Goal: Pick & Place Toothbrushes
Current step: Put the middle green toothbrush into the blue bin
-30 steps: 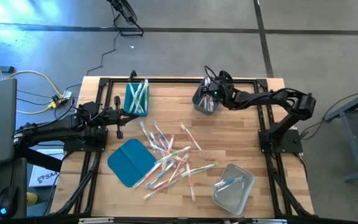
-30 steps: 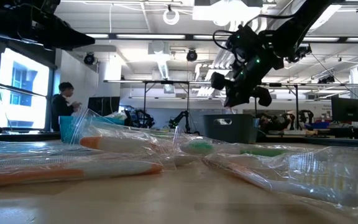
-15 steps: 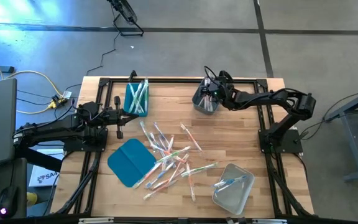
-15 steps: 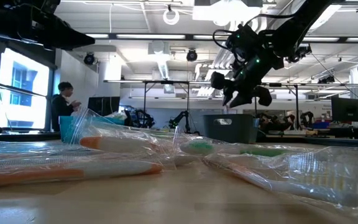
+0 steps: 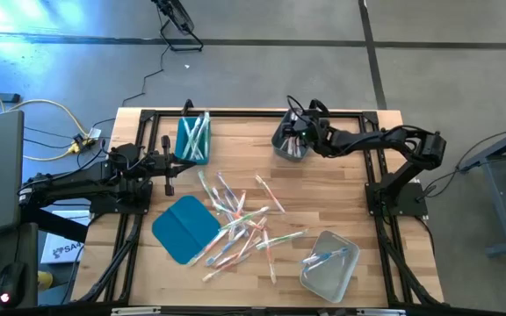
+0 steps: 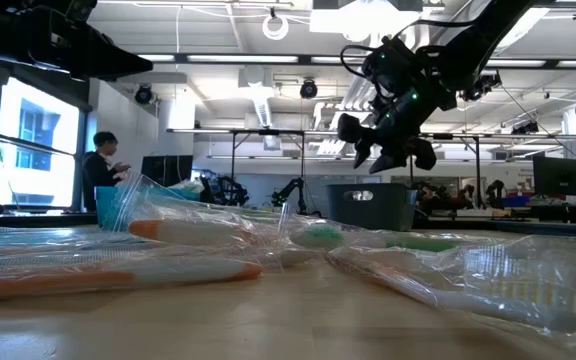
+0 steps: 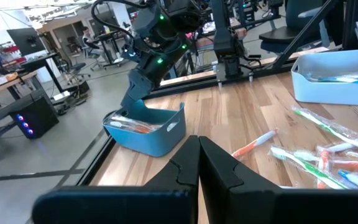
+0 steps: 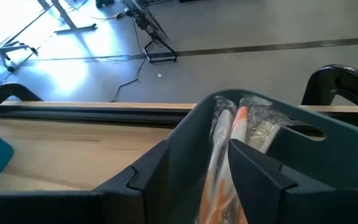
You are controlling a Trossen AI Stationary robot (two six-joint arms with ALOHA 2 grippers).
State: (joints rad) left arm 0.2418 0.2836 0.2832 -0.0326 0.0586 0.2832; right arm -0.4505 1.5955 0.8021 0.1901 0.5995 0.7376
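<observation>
My right gripper (image 5: 294,137) hangs open over the grey bin (image 5: 288,145) at the table's far edge, tipped down into it. Wrapped toothbrushes with orange parts (image 8: 224,140) stand in the bin between its fingers. Many more toothbrushes (image 5: 240,219) lie scattered on the middle of the table. My left gripper (image 5: 167,165) waits shut and level at the left side, its closed fingers (image 7: 197,163) holding nothing. My right gripper's open fingers (image 8: 151,177) stand on either side of a wrapped orange toothbrush (image 8: 219,158) that rests in the grey bin. I cannot tell whether either finger touches it.
A teal bin (image 5: 192,139) with toothbrushes stands at the far left. A flat teal lid (image 5: 185,228) lies beside the pile. A clear bin (image 5: 329,263) holding a toothbrush sits at the near right. Black frame rails (image 5: 235,112) run round the table.
My right gripper has opened over the grey bin while staying in place; in the low view its fingers now stand spread apart where they were together before.
</observation>
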